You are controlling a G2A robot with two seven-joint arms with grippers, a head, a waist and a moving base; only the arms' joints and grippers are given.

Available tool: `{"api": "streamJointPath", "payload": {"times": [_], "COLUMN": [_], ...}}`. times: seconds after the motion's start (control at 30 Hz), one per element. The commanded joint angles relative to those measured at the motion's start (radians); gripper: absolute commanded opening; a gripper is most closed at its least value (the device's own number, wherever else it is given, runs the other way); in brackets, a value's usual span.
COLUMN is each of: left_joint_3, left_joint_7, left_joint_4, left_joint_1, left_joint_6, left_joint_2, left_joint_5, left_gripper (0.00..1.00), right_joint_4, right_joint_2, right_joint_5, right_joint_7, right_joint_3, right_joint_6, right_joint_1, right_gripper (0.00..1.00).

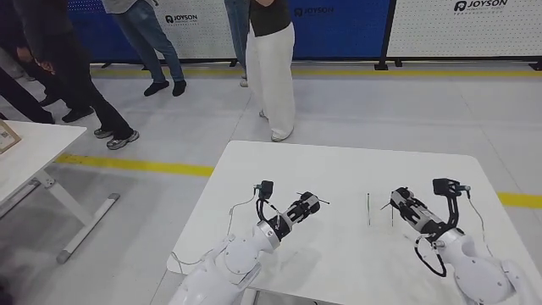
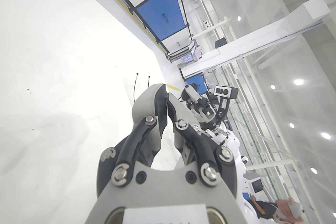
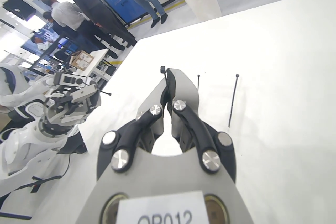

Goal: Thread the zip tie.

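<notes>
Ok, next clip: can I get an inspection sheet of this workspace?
Surface: white table, plain top.
Job's things: first zip tie held in right end effector; second zip tie held in left end effector; two loose zip ties lying on the table.
Clutter: nothing seen.
End effectors: both shut.
Cables: black wrist cables on the arms.
Surroundings: blue and white panels, side table, yellow floor line.

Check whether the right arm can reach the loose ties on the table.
Probably yes: the loose ties lie on the table beside the right gripper, with nothing between. But it is shut on another tie, so grasping needs a release first.
</notes>
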Motion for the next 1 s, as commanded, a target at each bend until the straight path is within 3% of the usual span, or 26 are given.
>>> {"api": "streamJointPath", "payload": {"times": [0.0, 0.17, 0.77, 0.97], "left_joint_3": [0.000, 0.000, 0.000, 0.000], "left_joint_7": [0.000, 0.000, 0.000, 0.000], "left_joint_4": [0.000, 0.000, 0.000, 0.000], "left_joint_1": [0.000, 0.000, 0.000, 0.000], "left_joint_6": [0.000, 0.000, 0.000, 0.000], "left_joint_2": [0.000, 0.000, 0.000, 0.000], "left_joint_5": [0.000, 0.000, 0.000, 0.000], "left_gripper": [0.00, 0.00, 0.00, 0.00], "right_joint_4": [-0.038, -0.131, -0.132, -0.158], "right_joint_2": [0.000, -0.004, -0.008, -0.023], "right_joint_5": [0.014, -0.066, -0.095, -0.091], "right_joint_7": [-0.056, -0.184, -0.213, -0.373], "right_joint_3": [0.012, -0.002, -0.022, -0.062], "right_joint_6": [-0.017, 0.000, 0.015, 0.029], "right_joint_1": [-0.038, -0.124, -0.134, -0.184], "right_gripper": [0.00, 0.00, 0.00, 0.00]}}
